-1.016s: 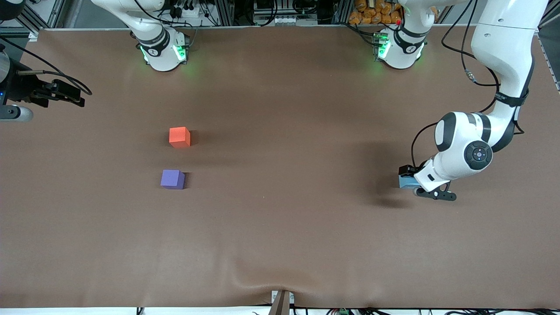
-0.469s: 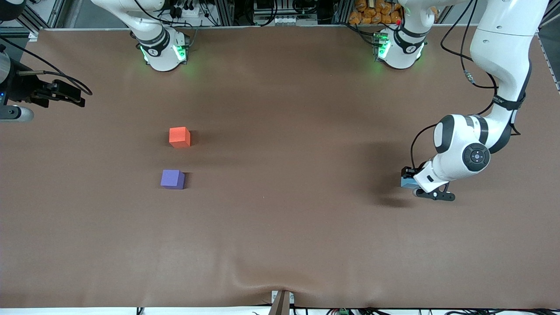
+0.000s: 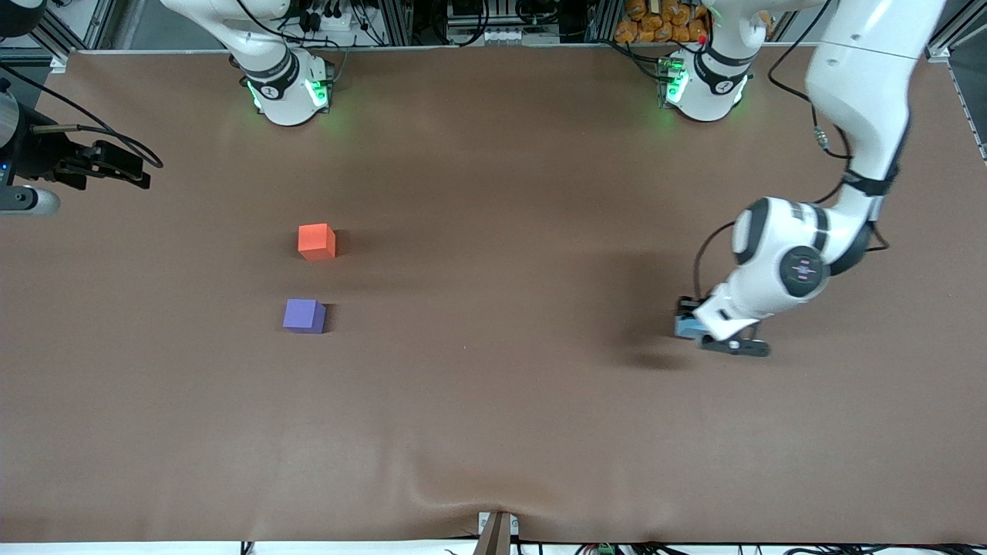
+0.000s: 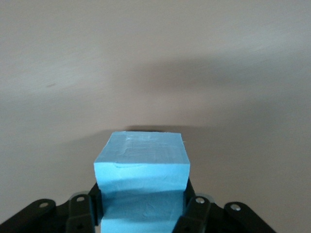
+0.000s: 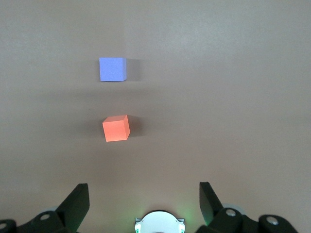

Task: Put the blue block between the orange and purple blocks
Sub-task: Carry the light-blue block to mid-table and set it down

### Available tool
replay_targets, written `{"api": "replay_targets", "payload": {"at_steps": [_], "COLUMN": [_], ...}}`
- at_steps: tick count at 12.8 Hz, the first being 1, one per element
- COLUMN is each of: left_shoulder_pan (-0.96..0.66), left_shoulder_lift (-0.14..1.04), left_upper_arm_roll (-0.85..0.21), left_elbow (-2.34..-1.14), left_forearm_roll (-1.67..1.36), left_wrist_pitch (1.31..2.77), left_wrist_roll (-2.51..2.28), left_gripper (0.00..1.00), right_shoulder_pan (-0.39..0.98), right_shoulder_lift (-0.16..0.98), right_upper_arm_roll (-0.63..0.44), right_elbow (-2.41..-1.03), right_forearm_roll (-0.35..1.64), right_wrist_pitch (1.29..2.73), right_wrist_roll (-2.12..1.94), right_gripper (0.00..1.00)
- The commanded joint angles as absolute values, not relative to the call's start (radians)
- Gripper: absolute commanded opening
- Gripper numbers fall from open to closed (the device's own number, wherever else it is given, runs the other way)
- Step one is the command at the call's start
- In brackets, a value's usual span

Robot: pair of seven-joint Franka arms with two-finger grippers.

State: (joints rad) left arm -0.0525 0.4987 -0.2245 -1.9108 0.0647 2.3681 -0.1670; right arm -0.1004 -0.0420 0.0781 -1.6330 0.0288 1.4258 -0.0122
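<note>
The left gripper [image 3: 692, 327] clamps the blue block [image 4: 141, 165] between its fingers, above the table well toward the left arm's end from the purple block [image 3: 304, 316]. The orange block [image 3: 316, 241] sits near the purple block, farther from the front camera. The right gripper [image 5: 142, 199] waits spread wide, high over the table beside them.

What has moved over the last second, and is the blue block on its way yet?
The left gripper, shut on the blue block, has carried it a little toward the right arm's end of the table. The orange block, purple block and the waiting right gripper have not moved.
</note>
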Motion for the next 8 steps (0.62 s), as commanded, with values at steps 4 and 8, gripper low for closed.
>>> {"api": "replay_targets", "payload": {"at_steps": [4, 8], "left_shoulder_pan": [-0.391, -0.593], "left_shoulder_lift": [0.63, 0.787], "left_upper_arm_roll": [-0.219, -0.213], "left_elbow": [-1.569, -1.327], "left_forearm_roll": [0.074, 0.071], "left_wrist_pitch": [2.206, 2.121], "left_wrist_roll": [-0.584, -0.808], "left_gripper": [0.0, 0.0], "right_shoulder_pan": [-0.092, -0.086], "right_shoulder_lift": [-0.041, -0.04], "right_upper_arm_roll": [0.075, 0.075], "right_elbow": [-1.634, -1.634], "right_forearm_roll": [0.025, 0.025], "right_wrist_pitch": [1.44, 1.445], "right_wrist_roll": [-0.018, -0.018], "right_gripper": [1.0, 1.0]}}
